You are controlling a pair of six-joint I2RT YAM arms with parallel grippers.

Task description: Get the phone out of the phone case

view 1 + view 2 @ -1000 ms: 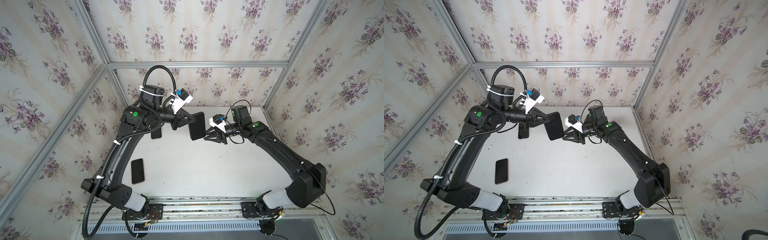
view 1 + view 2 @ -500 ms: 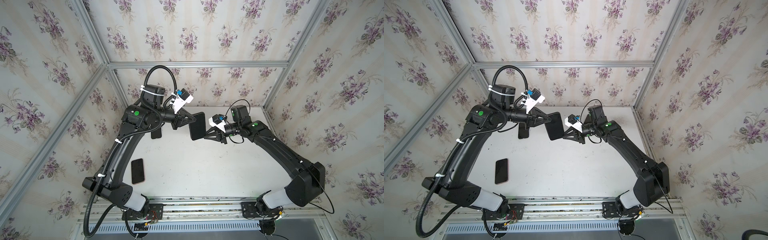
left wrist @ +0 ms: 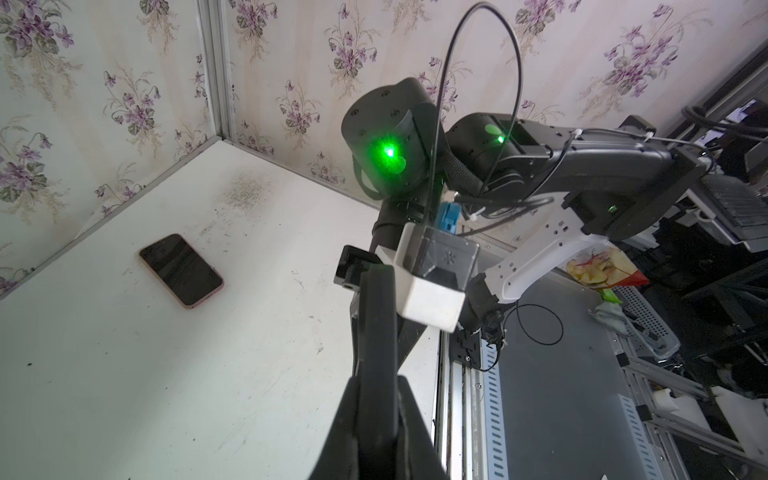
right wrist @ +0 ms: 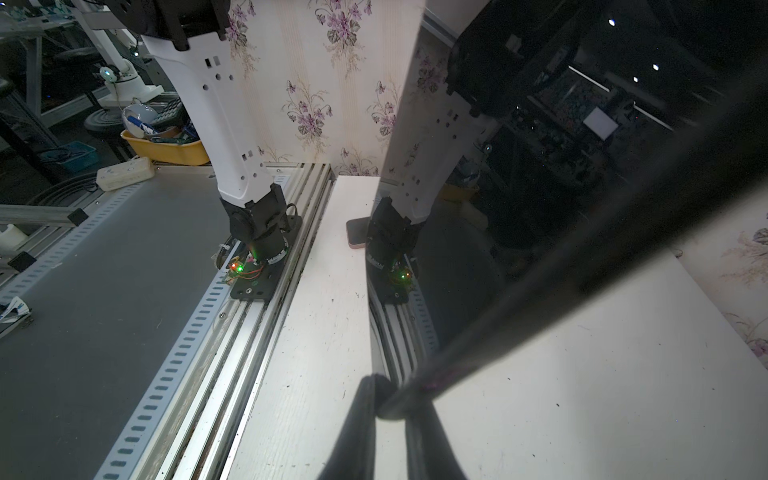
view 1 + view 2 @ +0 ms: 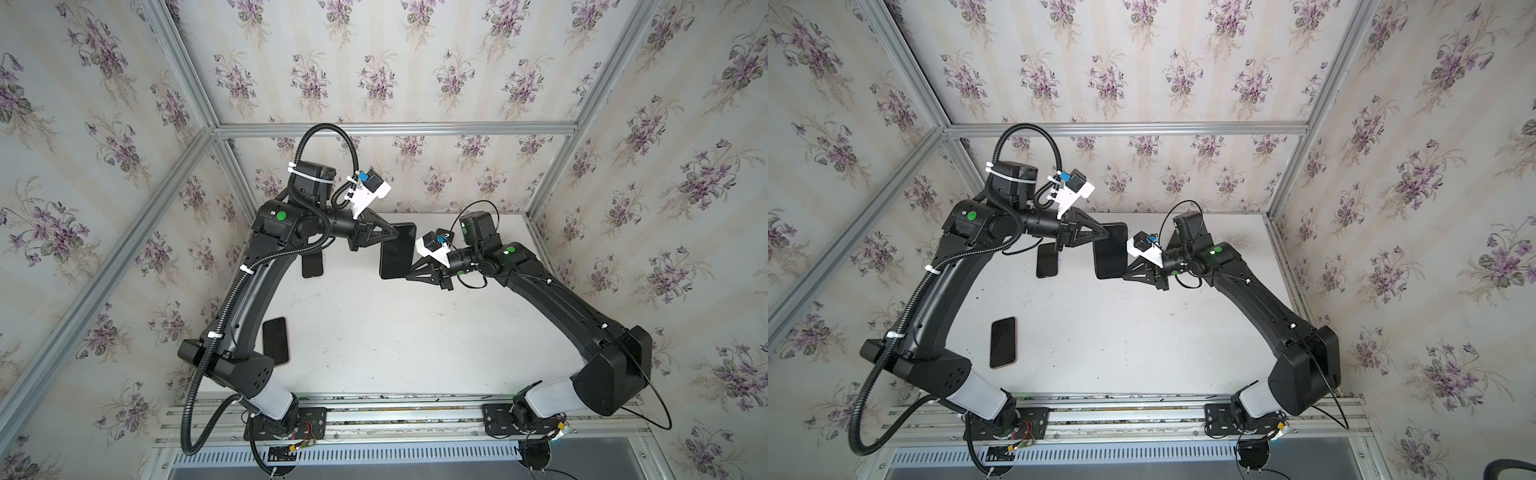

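Two pinches hold the cased phone (image 5: 395, 257) aloft: left gripper (image 5: 398, 237), right gripper (image 5: 410, 276). Nothing looks separated; your pull remains.

Left claw (image 5: 397, 237) and right claw (image 5: 409, 276) closed

Held phone (image 5: 397, 251) hangs above the table (image 5: 395, 340). It is pinched by the left gripper (image 5: 397, 237) at its far edge and the right gripper (image 5: 411, 275) at its near right corner, so both flanks are blocked by arms.

- **Under and in front of the held phone:** bare table, a wide lane down to the front rail (image 5: 395, 409).
- **Left of the held phone:** dark slab (image 5: 312, 266) flat on the table, partly under the left arm (image 5: 249, 299).
- **Well front-left of the held phone:** second phone (image 5: 1003, 341) lying flat, just beside the left arm.
- **Behind the held phone:** narrow strip of table, then the back wall (image 5: 415, 174).
- **Right of the held phone:** right arm (image 5: 561, 307) crosses diagonally, with bare table beyond it up to the side wall (image 5: 602, 257).
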